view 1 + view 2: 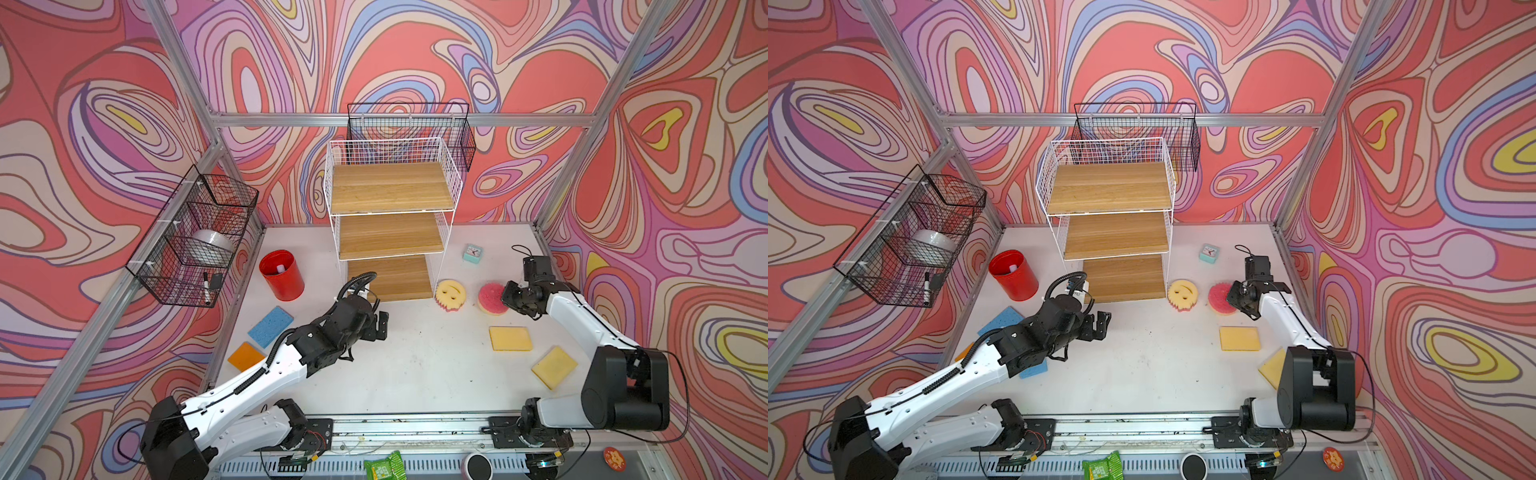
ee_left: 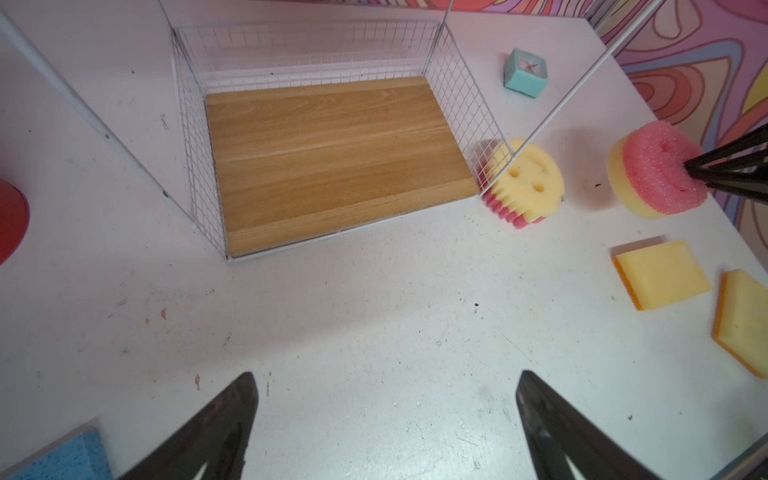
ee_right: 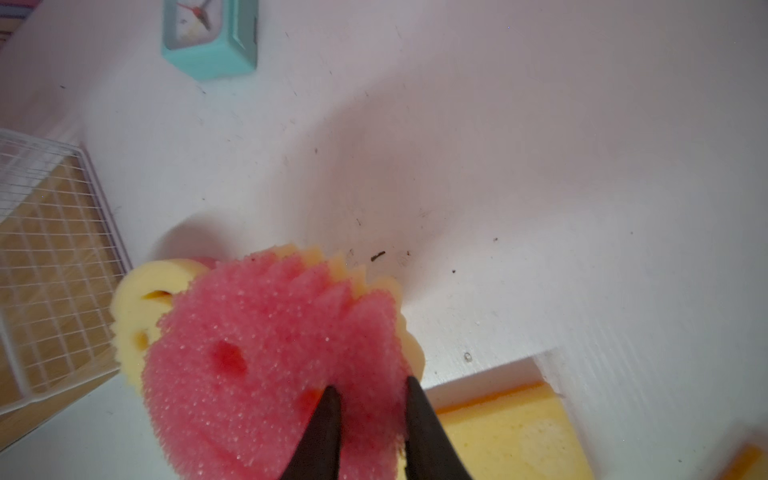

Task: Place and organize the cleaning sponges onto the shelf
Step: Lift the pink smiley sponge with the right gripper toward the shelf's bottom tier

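1. The table (image 1: 415, 374) carries everything, and nearly all of the work is left lying on it.
2. The shelf (image 1: 390, 189) stands just ahead of the left end effector (image 1: 380, 326). All three wooden boards are bare, so I judge that no sponge is placed yet.
3. The left end effector hangs over the table with its fingers spread wide and nothing between them.
4. The right end effector (image 3: 370, 388) is clenched on the rim of the pink round sponge (image 3: 266, 357), which is tilted and raised off the table. I take it for the first one to go up.
5. The yellow smiley sponge (image 1: 451, 293) lies between the right end effector and the lowest board, just beside the shelf's corner.
6. The nearer yellow sponge (image 1: 510, 338) and the farther yellow sponge (image 1: 555, 366) lie behind the right end effector, beside its arm.
7. The blue sponge (image 1: 271, 326) and the orange sponge (image 1: 245, 356) lie behind the left end effector, beside its arm.
8. The small clock (image 1: 472, 252) sits beyond the right end effector.
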Controlling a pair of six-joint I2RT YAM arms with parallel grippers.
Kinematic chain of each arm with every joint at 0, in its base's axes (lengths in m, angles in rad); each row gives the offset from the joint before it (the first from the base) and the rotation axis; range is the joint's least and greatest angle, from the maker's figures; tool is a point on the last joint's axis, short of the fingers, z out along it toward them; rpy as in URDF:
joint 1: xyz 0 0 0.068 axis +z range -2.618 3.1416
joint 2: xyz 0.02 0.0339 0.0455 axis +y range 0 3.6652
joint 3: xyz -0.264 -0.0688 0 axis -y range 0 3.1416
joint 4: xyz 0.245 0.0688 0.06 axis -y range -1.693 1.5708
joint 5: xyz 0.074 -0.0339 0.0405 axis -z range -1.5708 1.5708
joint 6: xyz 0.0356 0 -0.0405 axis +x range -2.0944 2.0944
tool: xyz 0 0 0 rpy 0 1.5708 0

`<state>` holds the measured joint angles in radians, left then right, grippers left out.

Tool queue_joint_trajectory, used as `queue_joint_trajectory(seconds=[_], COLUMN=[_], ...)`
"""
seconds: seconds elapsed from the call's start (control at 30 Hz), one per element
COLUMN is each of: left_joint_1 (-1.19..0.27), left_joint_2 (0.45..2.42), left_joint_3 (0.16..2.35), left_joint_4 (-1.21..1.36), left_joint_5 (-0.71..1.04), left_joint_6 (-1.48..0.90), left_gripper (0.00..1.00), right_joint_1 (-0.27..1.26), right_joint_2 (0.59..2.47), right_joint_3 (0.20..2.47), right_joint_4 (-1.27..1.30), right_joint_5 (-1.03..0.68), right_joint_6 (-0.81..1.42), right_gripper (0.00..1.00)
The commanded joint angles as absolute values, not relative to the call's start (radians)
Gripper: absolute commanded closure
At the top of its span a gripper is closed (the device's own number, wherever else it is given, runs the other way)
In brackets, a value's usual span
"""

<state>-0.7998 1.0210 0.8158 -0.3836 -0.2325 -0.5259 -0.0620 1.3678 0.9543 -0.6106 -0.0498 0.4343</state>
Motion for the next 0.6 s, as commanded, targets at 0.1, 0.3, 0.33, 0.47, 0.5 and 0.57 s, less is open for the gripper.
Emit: queue_joint_trajectory(seconds=[0.1,0.3,0.33,0.47,0.5,0.57], left_joint_1=[-0.804,-0.803,-0.804,-0.804,-0.804,-0.804], left_joint_2=[0.958,0.929,0.926,0.902,0.891,0.867], left_joint_3=[0.903,0.934,0.942,0.953,0.946,0.925], left_joint_4=[-0.522,-0.578,-0.585,-0.574,-0.545,-0.473], left_joint_5=[-0.237,-0.265,-0.266,-0.212,-0.165,-0.054], left_joint_6=[-0.504,-0.49,-0.488,-0.476,-0.469,-0.467], left_gripper=[0.02,0.02,0.02,0.03,0.03,0.02], right_joint_1=[-0.058,-0.055,-0.052,-0.039,-0.029,-0.003], right_joint_2=[1.244,1.159,1.15,1.138,1.144,1.158], right_joint_3=[1.043,1.107,1.121,1.2,1.222,1.269], right_joint_4=[-0.742,-0.794,-0.803,-0.84,-0.855,-0.881], right_joint_5=[-0.078,-0.129,-0.135,-0.165,-0.178,-0.196], right_joint_6=[0.405,0.41,0.409,0.392,0.383,0.368], right_gripper=[0.76,0.76,0.76,0.76,0.76,0.76])
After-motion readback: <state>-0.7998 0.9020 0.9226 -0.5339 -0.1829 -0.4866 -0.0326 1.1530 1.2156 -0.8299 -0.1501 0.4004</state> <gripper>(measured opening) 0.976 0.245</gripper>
